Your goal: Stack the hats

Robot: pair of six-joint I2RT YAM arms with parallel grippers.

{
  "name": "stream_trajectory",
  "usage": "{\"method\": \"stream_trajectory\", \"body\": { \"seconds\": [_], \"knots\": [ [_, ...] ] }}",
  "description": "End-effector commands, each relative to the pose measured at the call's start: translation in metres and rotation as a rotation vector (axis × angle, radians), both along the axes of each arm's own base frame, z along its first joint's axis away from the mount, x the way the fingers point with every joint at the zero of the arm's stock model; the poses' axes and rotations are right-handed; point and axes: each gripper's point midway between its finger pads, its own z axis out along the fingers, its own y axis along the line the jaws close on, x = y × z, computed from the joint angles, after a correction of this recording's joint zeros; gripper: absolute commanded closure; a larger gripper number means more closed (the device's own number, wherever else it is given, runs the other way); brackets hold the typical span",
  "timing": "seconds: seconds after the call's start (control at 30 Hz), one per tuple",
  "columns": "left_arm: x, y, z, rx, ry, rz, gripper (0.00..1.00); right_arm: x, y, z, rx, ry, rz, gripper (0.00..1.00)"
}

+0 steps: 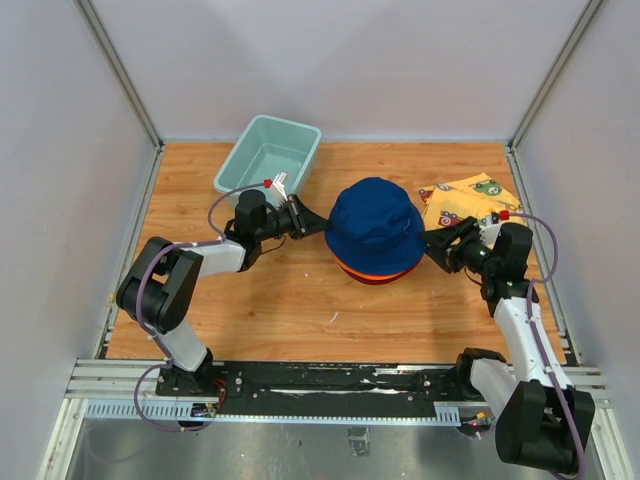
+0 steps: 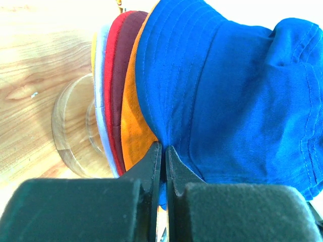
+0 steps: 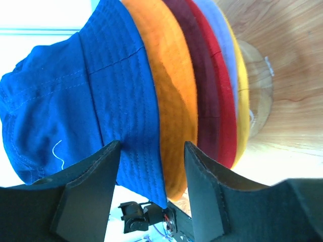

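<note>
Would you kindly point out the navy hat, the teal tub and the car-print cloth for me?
navy hat (image 1: 375, 222): top external view, on its crown.
teal tub (image 1: 272, 165): top external view, on its bare floor.
car-print cloth (image 1: 465, 200): top external view, on its middle.

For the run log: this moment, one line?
left claw: shut on navy hat | right claw: open | navy hat: top of stack

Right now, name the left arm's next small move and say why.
Probably open the left gripper and let go: its jaws pinch the brim of the navy hat, that hat sits on top of the orange hat and the others, and the right gripper stands open.
</note>
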Motion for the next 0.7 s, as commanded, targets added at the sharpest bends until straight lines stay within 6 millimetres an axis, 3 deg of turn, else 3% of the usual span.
{"method": "stream_trajectory", "body": {
  "seconds": [0.0,0.1,0.33,0.67],
  "knots": [
    [-0.006,-0.002,0.008,-0.01,-0.027,-0.027,0.97,0.001,0.011,0.007,0.026,-0.041,0.027,0.49],
    [-0.006,-0.002,0.007,-0.008,-0.025,-0.028,0.97,0.003,0.012,0.009,0.036,-0.045,0.025,0.6],
    [-0.005,-0.003,0.005,-0.006,-0.02,-0.024,0.97,0.0,0.01,-0.005,0.015,0.004,0.013,0.98],
    [-0.002,-0.004,0.005,-0.001,-0.017,-0.03,0.98,-0.003,0.001,-0.055,-0.059,0.137,-0.014,0.99]
  ]
}}
